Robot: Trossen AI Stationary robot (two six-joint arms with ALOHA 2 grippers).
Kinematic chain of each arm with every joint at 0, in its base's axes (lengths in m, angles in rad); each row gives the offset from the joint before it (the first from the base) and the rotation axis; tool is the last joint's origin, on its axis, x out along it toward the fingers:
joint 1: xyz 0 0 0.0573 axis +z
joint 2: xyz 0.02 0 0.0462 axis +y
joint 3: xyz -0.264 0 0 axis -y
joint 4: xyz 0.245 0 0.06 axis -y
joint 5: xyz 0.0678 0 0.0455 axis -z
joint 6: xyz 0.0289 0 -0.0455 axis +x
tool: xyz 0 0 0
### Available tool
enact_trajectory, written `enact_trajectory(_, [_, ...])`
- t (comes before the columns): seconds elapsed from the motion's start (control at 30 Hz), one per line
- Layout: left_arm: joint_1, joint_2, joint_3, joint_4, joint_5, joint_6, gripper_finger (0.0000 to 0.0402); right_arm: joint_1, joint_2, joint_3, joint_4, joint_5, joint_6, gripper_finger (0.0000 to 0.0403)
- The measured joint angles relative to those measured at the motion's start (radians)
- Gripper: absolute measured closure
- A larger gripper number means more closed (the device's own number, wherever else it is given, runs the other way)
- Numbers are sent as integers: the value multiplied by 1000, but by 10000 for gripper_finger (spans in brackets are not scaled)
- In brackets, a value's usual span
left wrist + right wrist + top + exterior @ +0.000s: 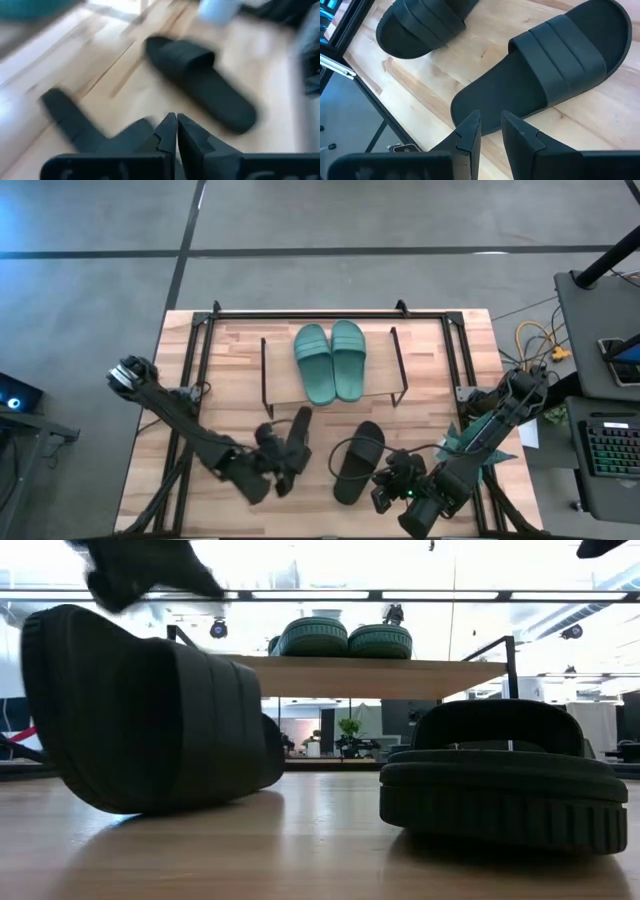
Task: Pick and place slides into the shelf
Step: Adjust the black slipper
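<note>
Four rubber slides sit on a light plank-wood surface [230, 360] with visible grain and seams. Two teal-green slides [331, 360] lie side by side, touching, on the shelf's [283, 383] pale wooden top board; shelf has a thin black metal frame and stands near the far edge, about mid-width. Both teal ones rest sole down, wide ribbed straps up. Two black slides are on the surface between the shelf and the near edge. First black slide [295, 445] is tipped up on its side, matte, ridged thick sole showing in the low view, only its edge touching the wood. Second black slide [358, 461] lies flat, sole down, with a wide grooved strap and a ridged sole rim; the two are near each other but apart. Left end effector [283, 467] sits right at the tipped black slide, near the near edge left of centre; fingers [167, 131] are pressed fully together with no gap, holding nothing. Right end effector [490, 131] hovers just over the heel end of the flat black slide, near the near edge right of centre; fingers parted a little, narrow gap, holding nothing.
</note>
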Motion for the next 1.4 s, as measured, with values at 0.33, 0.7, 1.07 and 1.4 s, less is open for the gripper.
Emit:
enact_trajectory(0.33, [-10,62,-22,-87,91,-186,402,6,0,0,2,-9,26,329])
enact_trajectory(0.7, [-66,-30,29,-491,200,-296,402,9,0,-3,-23,-8,26,335])
enact_trajectory(1.07, [-59,-19,54,-367,27,-225,402,8,0,-3,-35,-7,8,328])
enact_trajectory(1.4, [-23,15,-40,-434,-3,-304,402,8,0,-3,-34,-7,7,330])
